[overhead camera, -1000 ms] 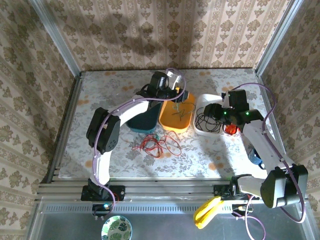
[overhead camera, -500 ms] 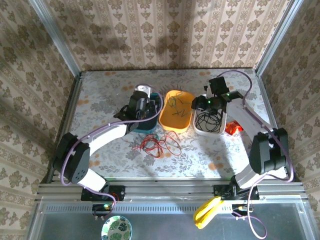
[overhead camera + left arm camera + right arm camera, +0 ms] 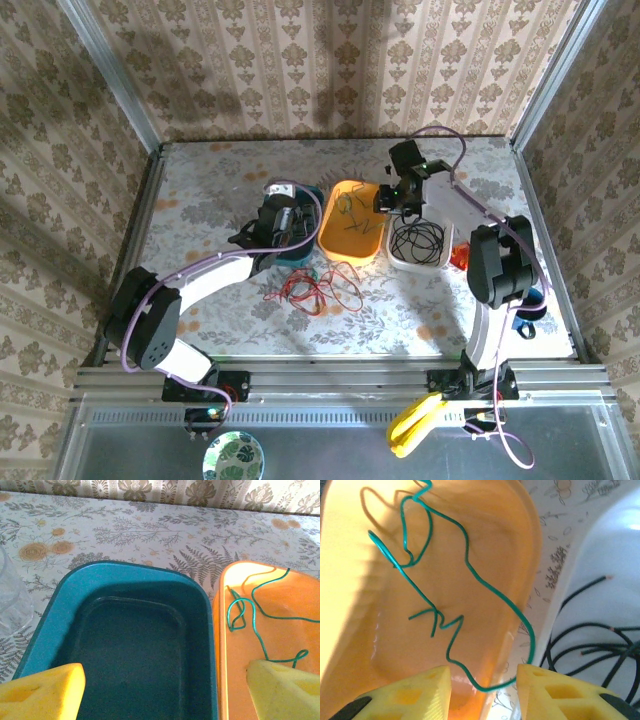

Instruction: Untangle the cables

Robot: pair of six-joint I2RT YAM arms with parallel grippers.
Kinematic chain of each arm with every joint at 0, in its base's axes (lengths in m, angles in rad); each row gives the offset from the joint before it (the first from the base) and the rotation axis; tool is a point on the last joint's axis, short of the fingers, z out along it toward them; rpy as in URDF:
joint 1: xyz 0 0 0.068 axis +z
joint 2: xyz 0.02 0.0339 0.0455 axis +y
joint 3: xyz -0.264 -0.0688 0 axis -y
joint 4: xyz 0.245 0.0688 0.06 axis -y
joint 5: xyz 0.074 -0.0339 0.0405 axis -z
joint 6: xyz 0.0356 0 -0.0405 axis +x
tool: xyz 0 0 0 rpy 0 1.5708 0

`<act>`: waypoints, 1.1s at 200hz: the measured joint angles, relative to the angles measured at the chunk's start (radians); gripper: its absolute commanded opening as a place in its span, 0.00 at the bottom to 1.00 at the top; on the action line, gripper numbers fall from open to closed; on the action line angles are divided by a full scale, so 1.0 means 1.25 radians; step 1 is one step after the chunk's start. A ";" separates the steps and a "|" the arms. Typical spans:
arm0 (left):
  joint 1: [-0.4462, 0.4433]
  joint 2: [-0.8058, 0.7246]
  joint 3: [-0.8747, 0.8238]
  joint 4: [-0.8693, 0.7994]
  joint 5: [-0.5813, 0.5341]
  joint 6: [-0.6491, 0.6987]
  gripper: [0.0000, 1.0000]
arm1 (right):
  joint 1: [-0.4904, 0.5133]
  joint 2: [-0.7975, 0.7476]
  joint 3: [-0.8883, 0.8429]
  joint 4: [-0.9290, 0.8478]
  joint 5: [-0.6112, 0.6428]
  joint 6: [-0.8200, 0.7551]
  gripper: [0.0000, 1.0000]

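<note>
Looking past your right gripper (image 3: 483, 678), jaws apart and pinching nothing, you find the green cable (image 3: 492, 591) looping low between them, its length trailing ahead into the orange bin (image 3: 360, 630). Your left gripper (image 3: 165, 681), wide open over the teal bin (image 3: 60, 595), is nearer the red cables (image 3: 315, 288).

Beige damask-striped wallpaper on three walls (image 3: 300, 70). Aluminium posts (image 3: 106, 70) at both far corners. Tabletop (image 3: 200, 175) covered in pale floral-fern print. Aluminium rails (image 3: 330, 380) along near edge. Soft shadows (image 3: 175, 45) on back wall.
</note>
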 measured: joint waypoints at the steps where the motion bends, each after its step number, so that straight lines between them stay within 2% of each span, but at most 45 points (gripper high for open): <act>1: 0.000 0.000 0.000 0.000 0.000 0.000 0.85 | 0.000 0.001 0.002 -0.001 0.001 0.000 0.39; 118: 0.000 0.000 0.003 -0.002 0.004 -0.012 0.86 | 0.061 0.230 0.308 -0.172 0.154 -0.148 0.41; 169: 0.000 0.000 0.003 -0.008 0.010 -0.012 0.86 | 0.062 0.301 0.385 -0.228 0.174 -0.191 0.41; 198: 0.000 0.000 0.003 -0.017 0.013 -0.012 0.86 | 0.076 0.308 0.386 -0.240 0.175 -0.210 0.37; 220: 0.000 0.000 0.003 -0.025 0.016 -0.012 0.86 | 0.092 0.308 0.386 -0.243 0.174 -0.217 0.27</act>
